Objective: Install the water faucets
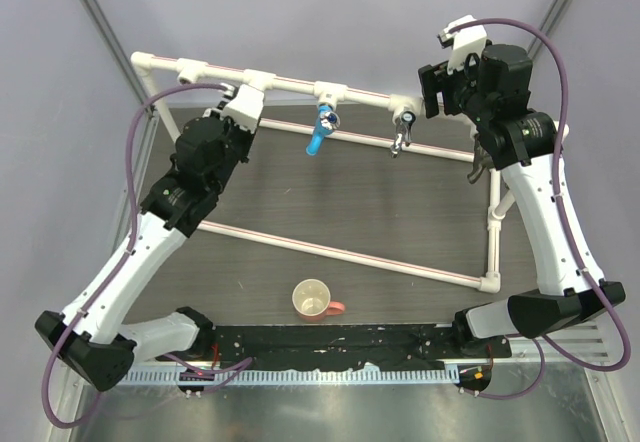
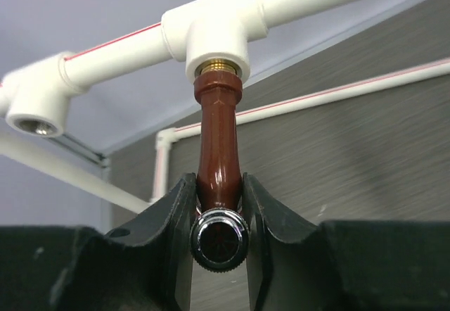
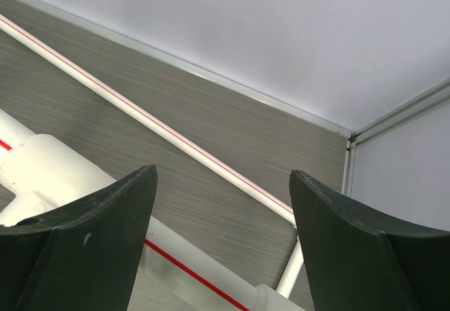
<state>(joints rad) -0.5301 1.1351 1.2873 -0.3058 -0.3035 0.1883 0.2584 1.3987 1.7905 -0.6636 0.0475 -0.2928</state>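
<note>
Copper faucet (image 2: pixel 218 149), centre of the left wrist view, stands upright with its brass thread (image 2: pixel 219 67) entering the white tee socket (image 2: pixel 214 33). It is held on the socket's axis, likely for screwing in. Left gripper (image 2: pixel 218 188) clamps its lower body, jaws touching both sides; right gripper (image 3: pixel 223 177) gapes wide, empty.

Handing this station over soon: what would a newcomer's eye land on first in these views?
The reddish-brown faucet clamped in the left end effector, its top at the brass thread of a white tee socket on the far rail. Further right on that rail hang a blue faucet and a chrome faucet; the right end effector is open and empty.
</note>
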